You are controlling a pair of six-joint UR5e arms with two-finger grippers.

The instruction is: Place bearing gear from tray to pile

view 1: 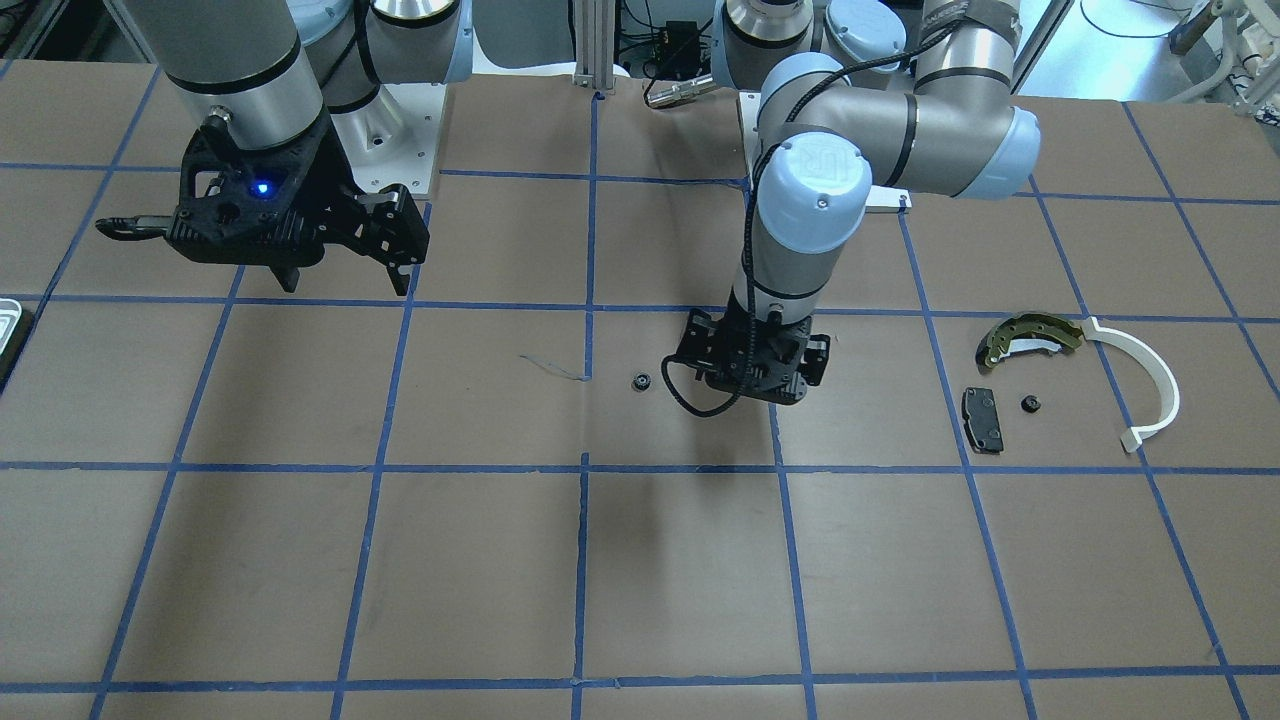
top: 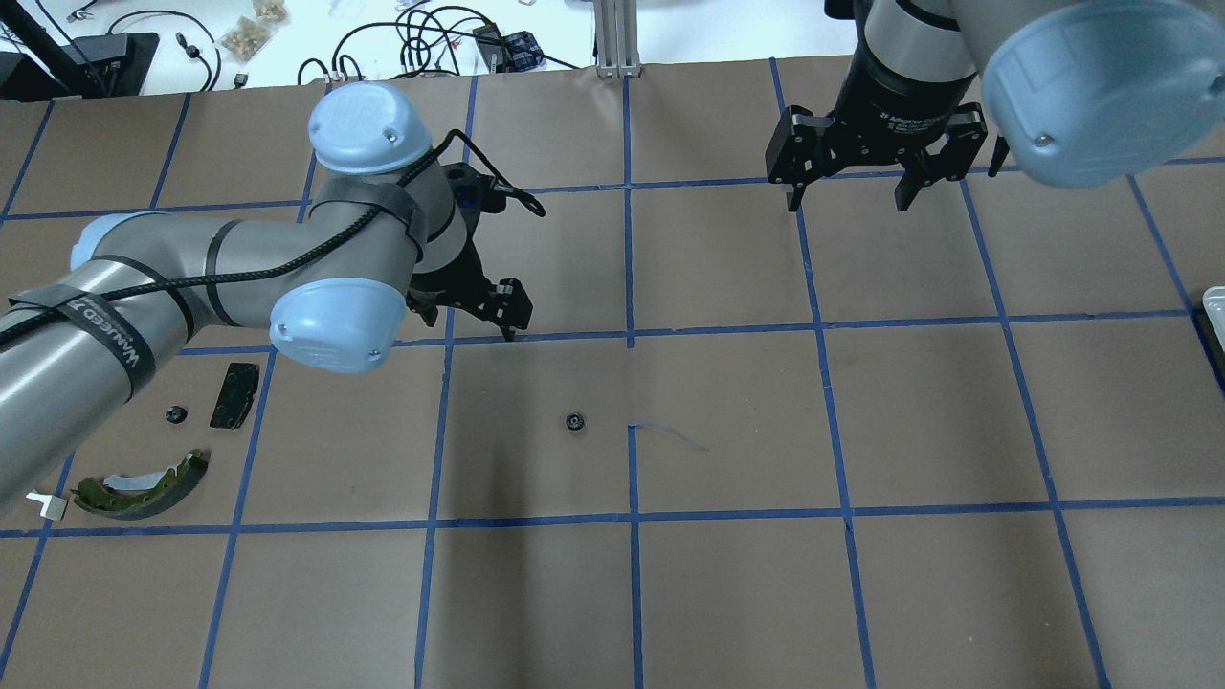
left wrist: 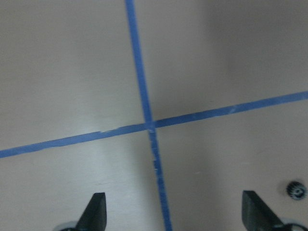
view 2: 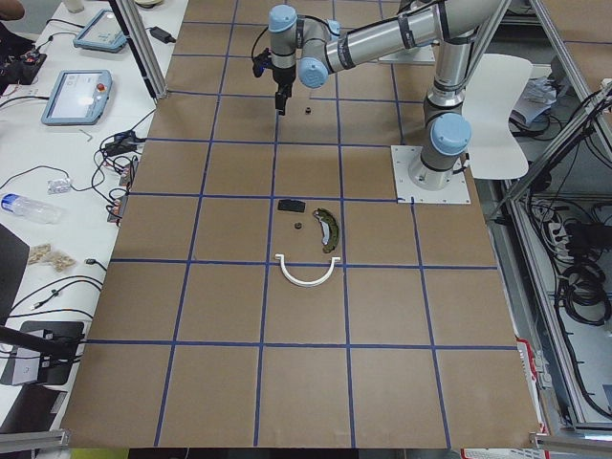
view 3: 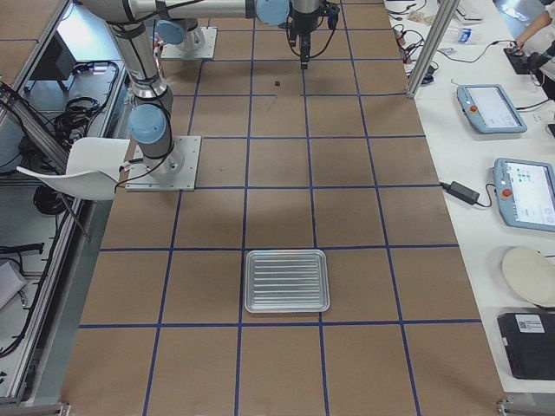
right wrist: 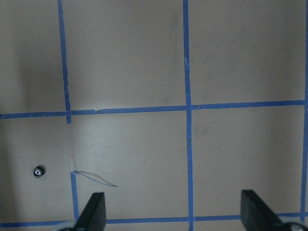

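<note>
The bearing gear (view 1: pixel 641 381), small and black, lies alone on the brown table near the middle; it also shows in the overhead view (top: pixel 574 422). My left gripper (left wrist: pixel 175 211) is open and empty, hovering low over a tape crossing, with the gear (left wrist: pixel 296 189) just outside one fingertip. My right gripper (top: pixel 849 196) is open and empty, held high and away from the gear. The pile holds an olive-gold brake shoe (view 1: pixel 1030 335), a black pad (view 1: pixel 982 420), a white arc (view 1: pixel 1150 385) and another small black gear (view 1: pixel 1029 404). The tray (view 3: pixel 286 280) stands empty.
Blue tape lines grid the table. A thin loose strand (top: pixel 670 435) lies beside the gear. The tray lies well inside the table's edges on my right side. Operator benches with tablets (view 3: pixel 490 108) lie past the far edge.
</note>
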